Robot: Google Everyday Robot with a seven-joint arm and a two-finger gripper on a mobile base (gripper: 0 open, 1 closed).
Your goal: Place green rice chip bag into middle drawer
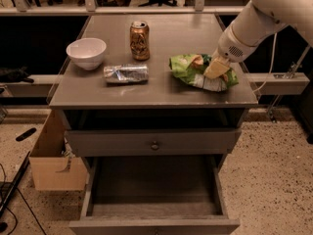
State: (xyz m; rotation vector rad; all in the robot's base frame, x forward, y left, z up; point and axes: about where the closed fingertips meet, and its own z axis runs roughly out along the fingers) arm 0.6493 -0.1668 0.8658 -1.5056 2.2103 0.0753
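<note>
Gripper [216, 68], over the right part of the green rice chip bag [188, 66], hides the bag's middle. Arm [274, 9] cut off by the upper right edge. Middle drawer [154, 207]: front cut by the lower edge. Print on upright can [139, 39] illegible.
</note>
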